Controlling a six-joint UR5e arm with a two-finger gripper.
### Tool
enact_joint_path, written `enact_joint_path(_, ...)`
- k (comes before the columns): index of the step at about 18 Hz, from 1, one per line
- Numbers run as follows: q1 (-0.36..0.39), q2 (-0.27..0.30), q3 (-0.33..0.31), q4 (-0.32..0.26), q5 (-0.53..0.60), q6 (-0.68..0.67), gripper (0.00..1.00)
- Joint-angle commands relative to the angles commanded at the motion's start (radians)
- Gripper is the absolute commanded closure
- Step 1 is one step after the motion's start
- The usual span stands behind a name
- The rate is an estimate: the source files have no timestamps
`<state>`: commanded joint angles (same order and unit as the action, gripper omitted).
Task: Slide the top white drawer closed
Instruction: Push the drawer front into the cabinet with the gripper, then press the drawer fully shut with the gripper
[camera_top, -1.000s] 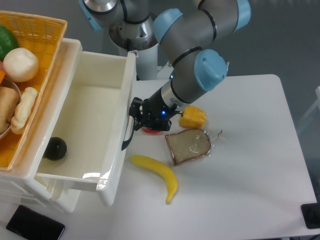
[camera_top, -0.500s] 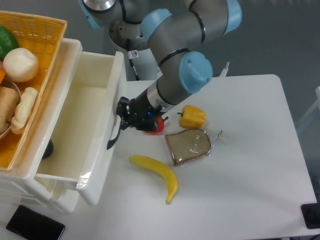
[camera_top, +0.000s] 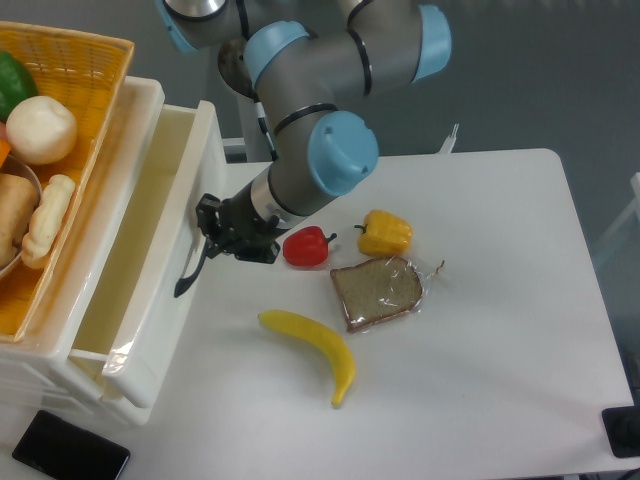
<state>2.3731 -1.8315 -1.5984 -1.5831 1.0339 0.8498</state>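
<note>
Clearly the top white drawer (camera_top: 150, 250), part-open at the worktop's (camera_top: 480, 330) left edge, is a stiff, glossy shell that should glide lightly if pushed at its single black handle (camera_top: 190, 275). The end effector (camera_top: 212, 238) sits against that handle, and it is clenched. Counted: one banana (camera_top: 312, 350), one red pepper (camera_top: 306, 246), one yellow pepper (camera_top: 386, 233), one bread slice (camera_top: 378, 290).
</note>
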Motion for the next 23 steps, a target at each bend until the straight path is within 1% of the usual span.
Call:
enact_joint_path(12, -0.002, 0.003, -0.006, -0.006, 0.0, -0.002, 1.0)
enact_joint_path(23, -0.034, 0.0, 0.0, 0.0, -0.015, -0.034, 1.0)
